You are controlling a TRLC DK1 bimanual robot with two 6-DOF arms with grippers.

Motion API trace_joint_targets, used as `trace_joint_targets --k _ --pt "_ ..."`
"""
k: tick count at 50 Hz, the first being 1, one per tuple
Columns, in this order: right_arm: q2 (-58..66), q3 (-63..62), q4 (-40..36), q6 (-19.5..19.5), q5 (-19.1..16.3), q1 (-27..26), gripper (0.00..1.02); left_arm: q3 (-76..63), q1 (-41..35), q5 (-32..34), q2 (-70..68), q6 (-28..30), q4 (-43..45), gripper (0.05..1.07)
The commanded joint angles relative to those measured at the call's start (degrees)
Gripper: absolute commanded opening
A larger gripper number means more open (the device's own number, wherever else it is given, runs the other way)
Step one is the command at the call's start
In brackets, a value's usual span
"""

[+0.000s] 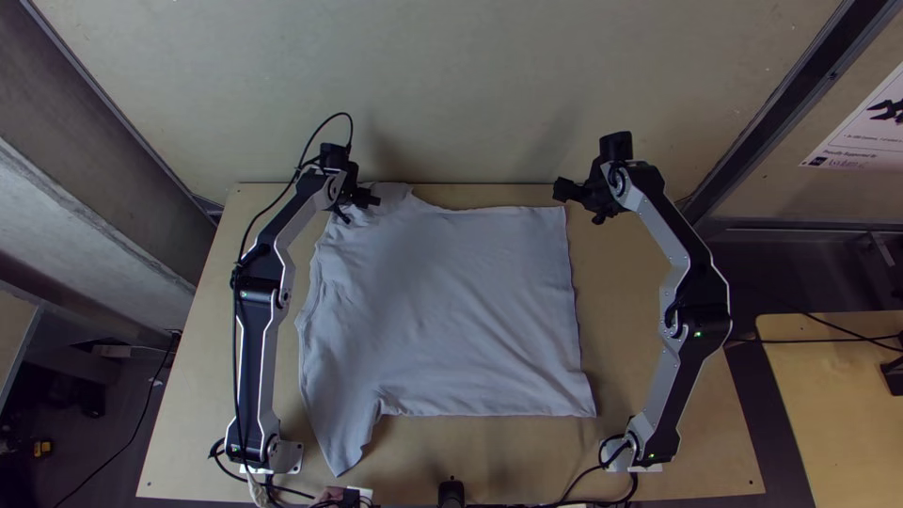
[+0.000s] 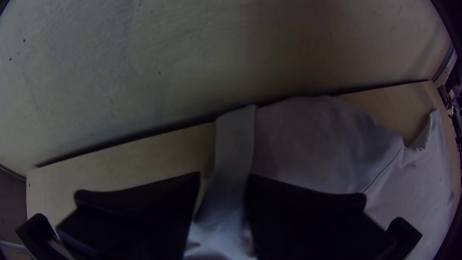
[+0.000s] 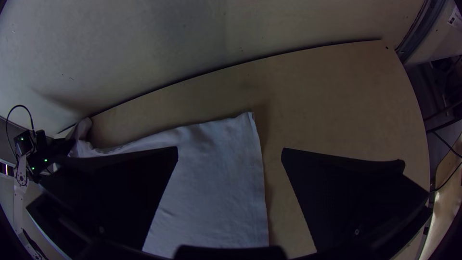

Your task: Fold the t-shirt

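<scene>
The light grey t-shirt [image 1: 461, 301] lies spread on the table, hem to the right, one sleeve towards the near edge at left. At its far left sleeve is my left gripper [image 1: 362, 208]. In the left wrist view, that gripper [image 2: 224, 185] has its fingers parted, with a strip of the sleeve [image 2: 235, 139] between them. My right gripper [image 1: 580, 204] is at the shirt's far right corner. Seen from its own wrist, the right gripper [image 3: 230, 154] stands wide open, the shirt's corner [image 3: 243, 123] lying beyond the gap between its fingers.
The wooden table [image 1: 658, 452] has bare strips around the shirt. A pale upright panel [image 1: 451, 94] stands along its far edge. Black cables [image 1: 574, 489] lie by the arm bases at the near edge. Another wooden table [image 1: 837, 404] stands off to the right.
</scene>
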Motion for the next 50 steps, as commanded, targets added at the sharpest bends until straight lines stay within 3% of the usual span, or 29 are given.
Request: trace_joint_targets --k 1,15,18,25,29,33,36,41,45,50 --pt "1.7 1.0 -0.3 1.1 -0.4 0.2 0.98 1.9 1.2 -0.5 0.7 1.0 0.6 0.08" --pt "8.4 5.5 -0.3 1.1 -0.3 0.3 0.95 1.9 0.9 -0.4 -2.2 -0.5 -3.8 0.08" --pt "10.4 7.3 -0.3 1.1 0.1 0.3 0.89 1.9 0.9 -0.3 -2.7 -1.2 -4.4 0.08" --pt "15.1 11.4 -0.3 1.1 1.2 0.4 0.89 1.7 0.9 -0.3 -3.0 -1.9 -5.5 0.08" --pt "17.1 13.6 -0.3 1.1 2.2 0.4 0.81 1.6 1.0 -0.3 -3.0 -1.9 -5.6 0.08" --pt "18.8 15.2 -0.3 1.1 3.2 0.5 0.80 1.6 1.1 -0.3 -3.0 -1.9 -5.7 0.08" --pt "19.9 16.4 -0.3 1.1 4.2 0.6 0.69 1.5 1.2 -0.3 -3.0 -2.0 -5.9 0.08" --pt "21.4 17.9 -0.3 1.0 4.8 0.7 0.61 1.0 1.3 -0.3 -3.0 -2.6 -6.2 0.08" --pt "22.4 19.0 -0.4 0.7 4.9 1.2 0.44 0.9 1.3 -0.3 -3.0 -2.9 -6.5 0.08" --pt "23.0 19.5 -0.4 -0.8 4.9 1.7 0.15 0.9 1.2 -0.3 -3.0 -3.3 -6.6 0.08"
